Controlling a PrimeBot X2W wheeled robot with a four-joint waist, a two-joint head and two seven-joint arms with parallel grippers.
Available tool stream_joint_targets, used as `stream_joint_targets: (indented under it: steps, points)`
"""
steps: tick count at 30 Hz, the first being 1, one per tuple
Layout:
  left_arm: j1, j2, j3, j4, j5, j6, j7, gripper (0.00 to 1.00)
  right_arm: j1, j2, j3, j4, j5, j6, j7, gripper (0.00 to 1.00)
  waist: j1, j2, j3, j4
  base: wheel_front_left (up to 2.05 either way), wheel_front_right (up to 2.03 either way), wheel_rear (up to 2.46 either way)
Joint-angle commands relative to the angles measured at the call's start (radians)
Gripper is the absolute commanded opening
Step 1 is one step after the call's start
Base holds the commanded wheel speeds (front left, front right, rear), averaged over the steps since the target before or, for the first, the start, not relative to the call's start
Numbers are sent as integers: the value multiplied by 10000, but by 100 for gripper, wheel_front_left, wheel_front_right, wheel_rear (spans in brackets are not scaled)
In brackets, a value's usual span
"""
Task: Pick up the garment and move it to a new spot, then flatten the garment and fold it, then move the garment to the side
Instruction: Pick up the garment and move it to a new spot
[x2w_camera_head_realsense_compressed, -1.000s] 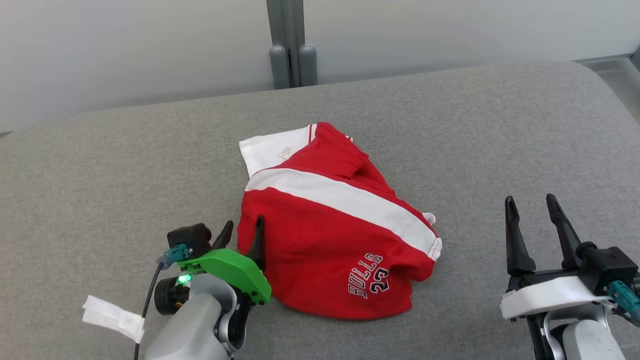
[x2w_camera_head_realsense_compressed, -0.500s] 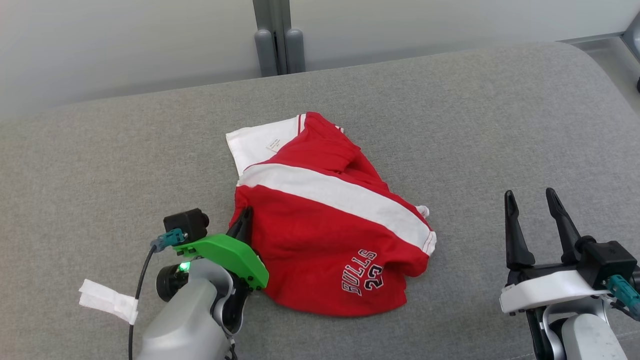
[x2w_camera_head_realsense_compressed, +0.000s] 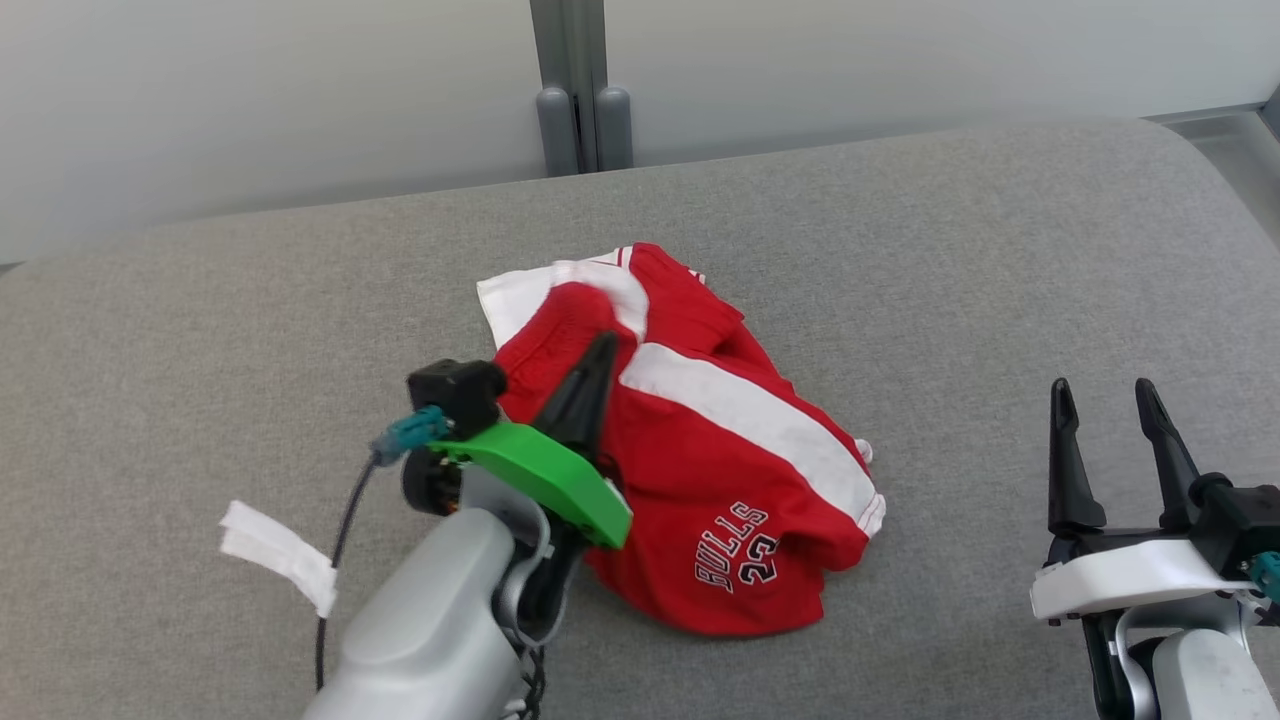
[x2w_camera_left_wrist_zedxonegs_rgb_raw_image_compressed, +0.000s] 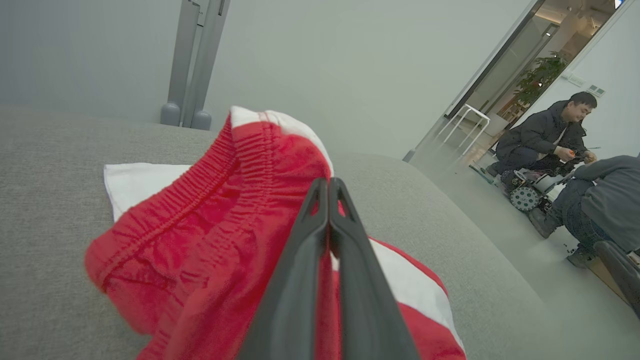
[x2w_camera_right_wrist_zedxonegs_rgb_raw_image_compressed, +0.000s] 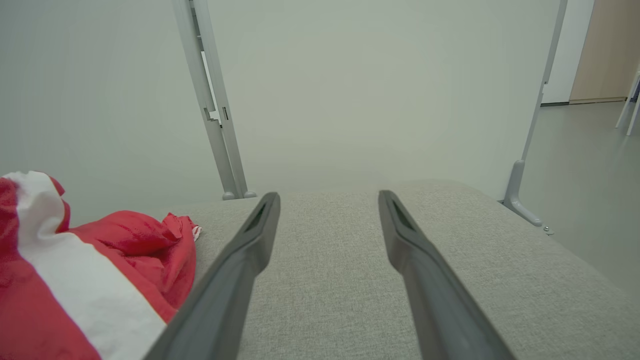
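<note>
The garment (x2w_camera_head_realsense_compressed: 720, 470) is a pair of red shorts with a white stripe and "BULLS 23" lettering, crumpled in the middle of the grey cushioned surface (x2w_camera_head_realsense_compressed: 200, 330). My left gripper (x2w_camera_head_realsense_compressed: 603, 345) is shut on the garment's elastic waistband edge and holds that edge raised above the surface. In the left wrist view the garment (x2w_camera_left_wrist_zedxonegs_rgb_raw_image_compressed: 215, 225) bunches around my closed left gripper (x2w_camera_left_wrist_zedxonegs_rgb_raw_image_compressed: 328, 183). My right gripper (x2w_camera_head_realsense_compressed: 1103, 395) stands open at the lower right, apart from the garment. The right wrist view has the garment (x2w_camera_right_wrist_zedxonegs_rgb_raw_image_compressed: 75, 270) at its left and my open right gripper (x2w_camera_right_wrist_zedxonegs_rgb_raw_image_compressed: 327, 197) over bare cushion.
A grey post (x2w_camera_head_realsense_compressed: 580, 90) rises behind the surface against a pale wall. A white tag (x2w_camera_head_realsense_compressed: 280, 555) hangs by my left arm's cable. Two people (x2w_camera_left_wrist_zedxonegs_rgb_raw_image_compressed: 550, 135) crouch on the floor beyond the surface's right end, by a small wheeled machine (x2w_camera_left_wrist_zedxonegs_rgb_raw_image_compressed: 525, 192).
My left gripper closed on the garment's left edge, then lifted it up and towards the centre, folding the waistband over. The right gripper stayed open.
</note>
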Motion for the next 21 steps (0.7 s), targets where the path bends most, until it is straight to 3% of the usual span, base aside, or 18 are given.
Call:
stream_joint_targets:
  steps: [1, 9, 16, 21]
  points:
    - [257, 12, -405, -465, 143, 86, 8, 0, 12, -22, -109, -6, -87, -14, -34, 100, 0, 0, -123, -25, 0, 0, 0]
    - [704, 31, -3111, -2624, -618, 552, 276, 0, 65, -24, -569, -60, -183, -14, -34, 100, 0, 0, -104, -292, 0, 0, 0]
    - [1026, 26, -4986, -2484, -1651, 733, 906, 0, -43, -22, -493, -11, -43, -14, -34, 100, 0, 0, 143, -419, 0, 0, 0]
    - [1128, 23, -5583, -1905, -2006, 800, 1187, 0, -71, -24, -366, 74, 13, -14, -34, 100, 0, 0, 188, -412, 0, 0, 0]
